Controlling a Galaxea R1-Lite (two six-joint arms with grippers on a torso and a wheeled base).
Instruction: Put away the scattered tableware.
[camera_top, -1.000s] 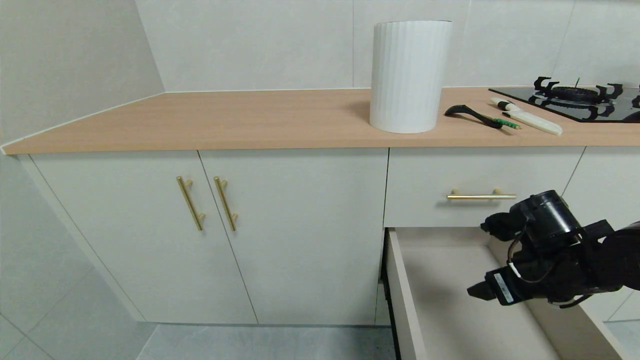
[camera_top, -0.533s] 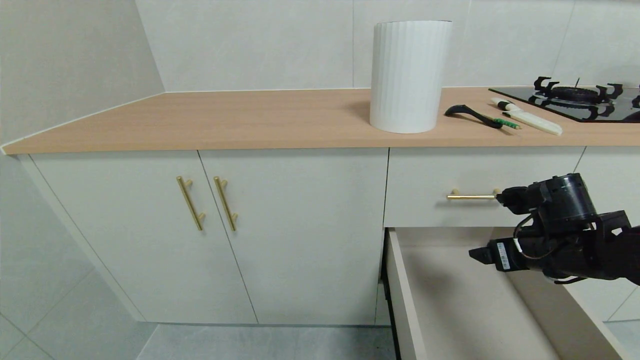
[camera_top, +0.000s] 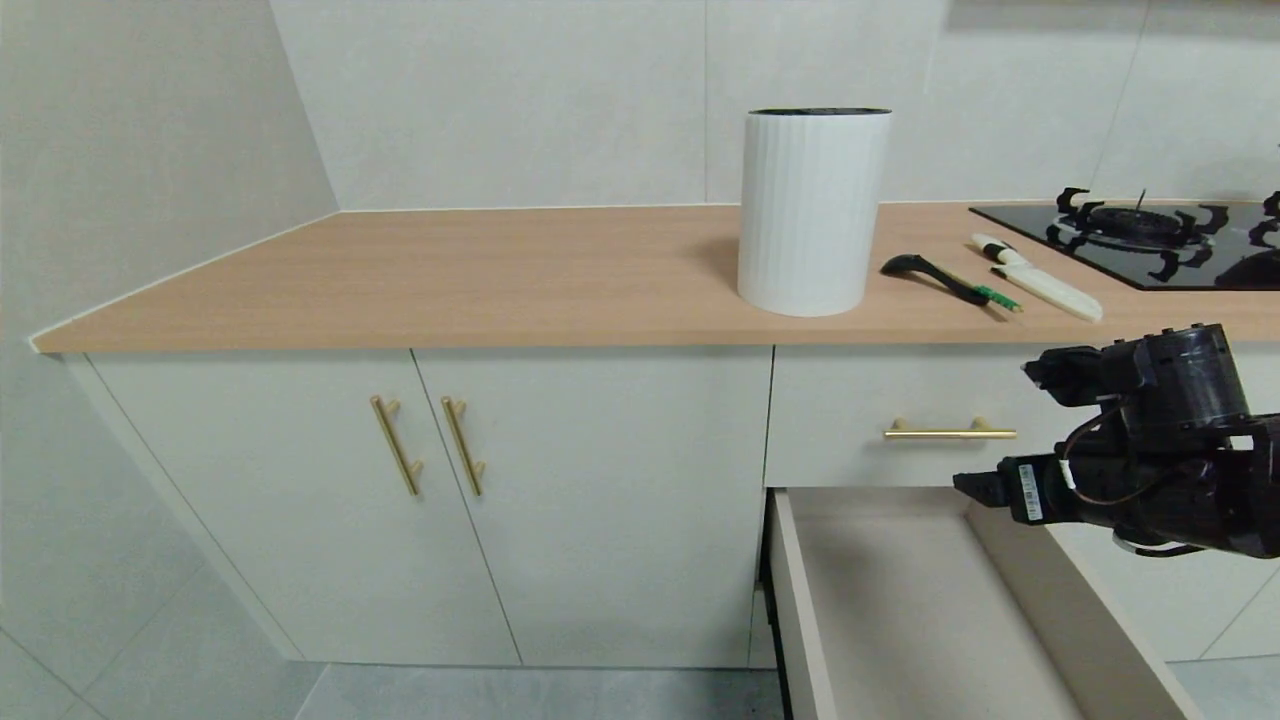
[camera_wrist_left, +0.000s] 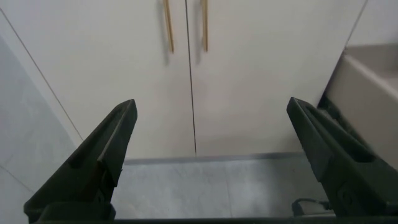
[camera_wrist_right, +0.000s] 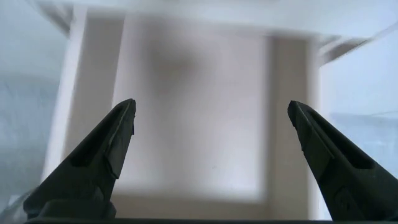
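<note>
On the wooden counter (camera_top: 500, 275) lie a black ladle (camera_top: 930, 272), a thin green-handled utensil (camera_top: 992, 295) and a white knife (camera_top: 1040, 280), just right of a tall white ribbed holder (camera_top: 812, 215). Below them the lower drawer (camera_top: 792, 590) stands pulled out, its inside bare (camera_wrist_right: 199, 118). My right gripper (camera_top: 995, 425) hovers open above the drawer's right side, level with the upper drawer's gold handle (camera_top: 950, 433); its fingers (camera_wrist_right: 93, 162) hold nothing. My left gripper (camera_wrist_left: 211, 124) is open and faces the cupboard doors (camera_wrist_left: 186, 68) low down near the floor.
A black gas hob (camera_top: 1150, 235) sits at the counter's far right. Two cupboard doors with gold handles (camera_top: 430, 445) stand shut left of the drawers. The wall corner closes off the left side. The open drawer juts out into the floor space.
My right gripper has risen out of the open drawer and moved right, up to the level of the upper drawer's handle. The head camera has shifted, so the counter sits lower in view.
</note>
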